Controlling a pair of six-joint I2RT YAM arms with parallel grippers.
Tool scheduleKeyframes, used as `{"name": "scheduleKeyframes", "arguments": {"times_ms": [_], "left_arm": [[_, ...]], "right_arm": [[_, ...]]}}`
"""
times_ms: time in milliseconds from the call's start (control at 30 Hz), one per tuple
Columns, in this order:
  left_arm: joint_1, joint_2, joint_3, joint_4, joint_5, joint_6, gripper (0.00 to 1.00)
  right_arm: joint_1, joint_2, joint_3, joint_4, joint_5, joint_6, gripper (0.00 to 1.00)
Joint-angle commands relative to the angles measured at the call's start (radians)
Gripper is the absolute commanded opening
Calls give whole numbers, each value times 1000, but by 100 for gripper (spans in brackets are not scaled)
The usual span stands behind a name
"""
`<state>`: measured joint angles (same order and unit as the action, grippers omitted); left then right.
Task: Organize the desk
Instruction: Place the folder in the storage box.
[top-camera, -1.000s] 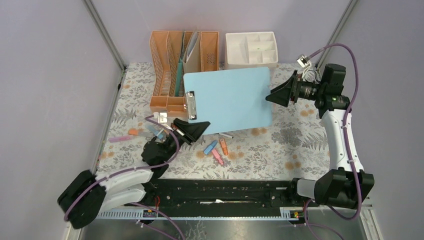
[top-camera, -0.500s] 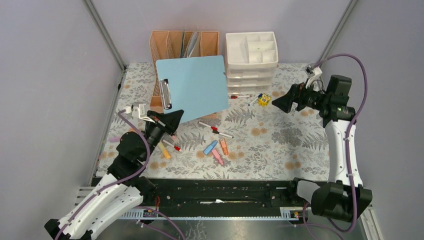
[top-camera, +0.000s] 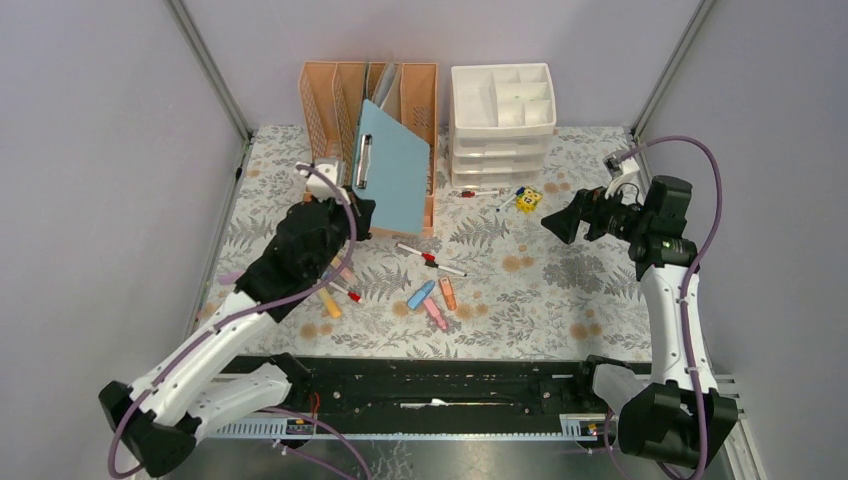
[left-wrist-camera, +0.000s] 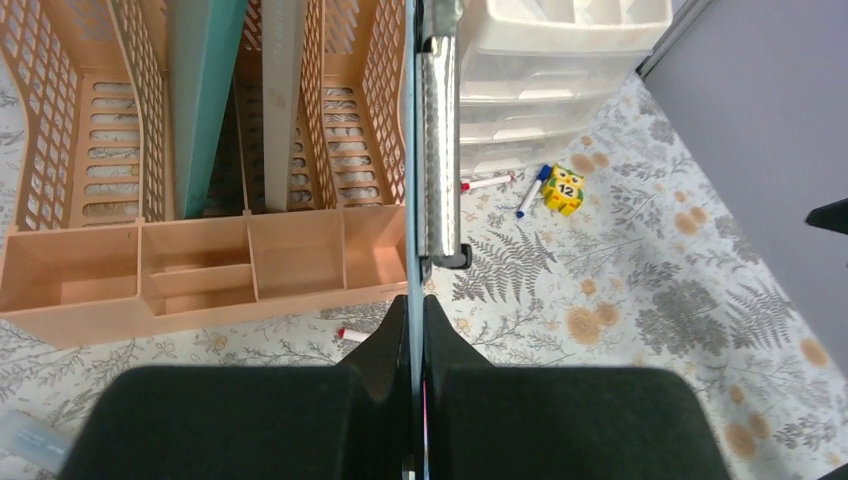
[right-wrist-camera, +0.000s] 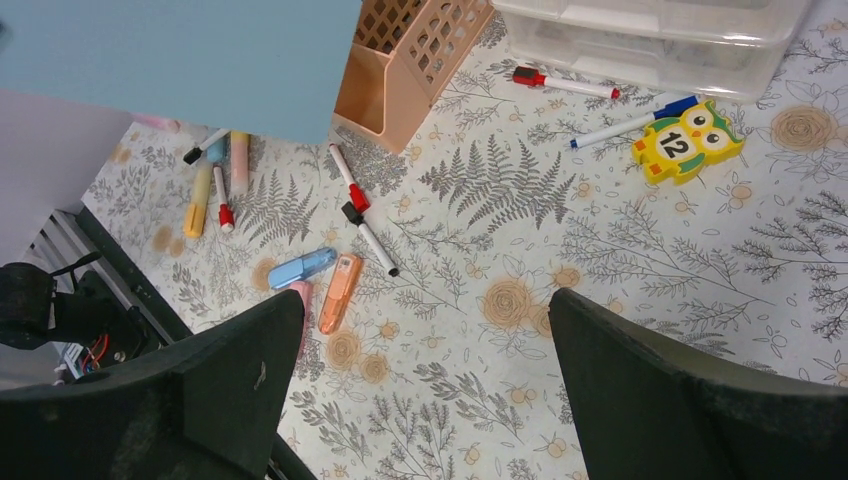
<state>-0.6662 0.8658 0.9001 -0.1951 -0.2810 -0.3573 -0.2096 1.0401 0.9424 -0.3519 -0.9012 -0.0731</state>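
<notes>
The desk is the fern-printed tabletop. My left gripper is shut on the lower edge of a light blue clipboard, which it holds up on edge over the right end of the peach file rack. The left wrist view shows the clipboard edge-on between my left gripper's fingers, with its metal clip facing right. My right gripper hangs open above the desk's right half. In its own view the right gripper has only bare cloth between its fingers.
A white drawer unit stands at the back, right of the rack. In front of it lie a yellow owl figure and two pens. Markers and highlighters are scattered mid-desk, and more lie near the left arm.
The left arm has swung the clipboard from lying flat to standing on edge at the rack. The right gripper has gone from nearly open to fully open and come down lower.
</notes>
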Motion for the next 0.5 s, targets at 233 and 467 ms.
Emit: {"name": "scheduleKeyframes", "arguments": {"times_ms": [233, 467], "left_arm": [[2, 179, 288, 48, -62, 123, 0], [2, 312, 443, 43, -99, 171, 0]], "right_arm": [[-2, -49, -19, 77, -19, 26, 100], [-2, -62, -17, 77, -26, 27, 100]]}}
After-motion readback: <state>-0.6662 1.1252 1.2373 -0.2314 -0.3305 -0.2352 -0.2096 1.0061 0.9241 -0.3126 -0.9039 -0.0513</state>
